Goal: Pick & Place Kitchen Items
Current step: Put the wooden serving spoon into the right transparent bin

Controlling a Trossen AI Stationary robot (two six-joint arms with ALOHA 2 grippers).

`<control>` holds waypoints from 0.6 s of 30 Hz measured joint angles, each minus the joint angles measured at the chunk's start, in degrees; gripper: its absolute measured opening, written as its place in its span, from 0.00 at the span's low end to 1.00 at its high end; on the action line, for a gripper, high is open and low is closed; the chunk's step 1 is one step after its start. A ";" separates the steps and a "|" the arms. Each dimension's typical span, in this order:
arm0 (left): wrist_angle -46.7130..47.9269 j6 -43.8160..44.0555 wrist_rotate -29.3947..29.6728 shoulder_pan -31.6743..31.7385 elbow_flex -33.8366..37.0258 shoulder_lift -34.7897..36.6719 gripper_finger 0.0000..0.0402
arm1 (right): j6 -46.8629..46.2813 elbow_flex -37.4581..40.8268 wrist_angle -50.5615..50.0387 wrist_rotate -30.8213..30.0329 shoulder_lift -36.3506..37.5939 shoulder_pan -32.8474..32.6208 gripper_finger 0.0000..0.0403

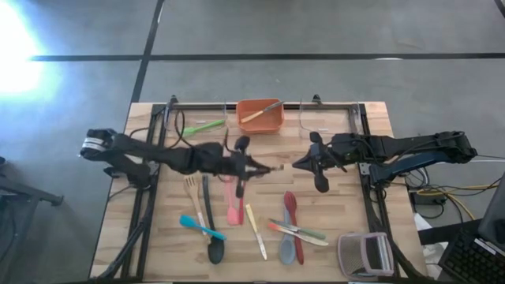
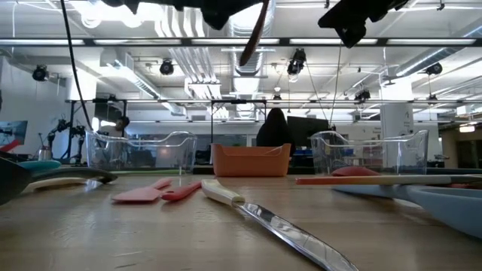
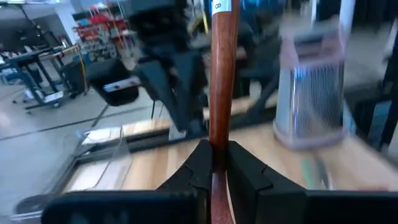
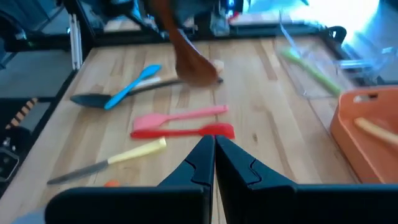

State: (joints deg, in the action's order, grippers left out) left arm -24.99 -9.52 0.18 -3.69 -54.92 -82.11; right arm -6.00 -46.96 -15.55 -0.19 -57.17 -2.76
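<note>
- The kitchen items lay mostly on the desk (image 1: 331, 213) in the high view: a pink spatula (image 1: 233, 207) and a yellow-handled knife (image 1: 256, 231) near centre, a black spoon (image 1: 213, 237) crossed by a blue spatula (image 1: 196, 226) toward 7 o'clock, a red spoon (image 1: 290, 207) toward 5 o'clock. The left gripper (image 1: 268, 168) hung over mid-desk, jaws clamped on a brown wooden utensil; the right gripper (image 1: 300, 164) faced it from 3 o'clock, close by, jaws together and empty. An orange bin (image 1: 261, 116) sat at 12 o'clock with a pale utensil inside; a green utensil (image 1: 203, 125) lay in a clear bin beside it. A grater (image 1: 364, 254) stood at 5 o'clock.
- In the low view, the brown wooden utensil (image 2: 252, 34) hung tilted, well above the desk; the knife lay in front.
- In the left wrist view, the jaws pinched the utensil's shaft, with the grater beyond.
- In the right wrist view, the jaws met over the desk; the pink spatula lay just beside a red spatula (image 4: 183, 131).
</note>
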 joint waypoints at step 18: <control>-15.54 9.57 -7.66 8.23 6.74 -0.56 0.07 | 3.39 -0.20 17.52 0.02 -0.85 0.02 0.19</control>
State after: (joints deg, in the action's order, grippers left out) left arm -40.53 0.05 -7.49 4.54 -48.18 -82.67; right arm -2.61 -47.16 1.96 -0.16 -58.02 -2.74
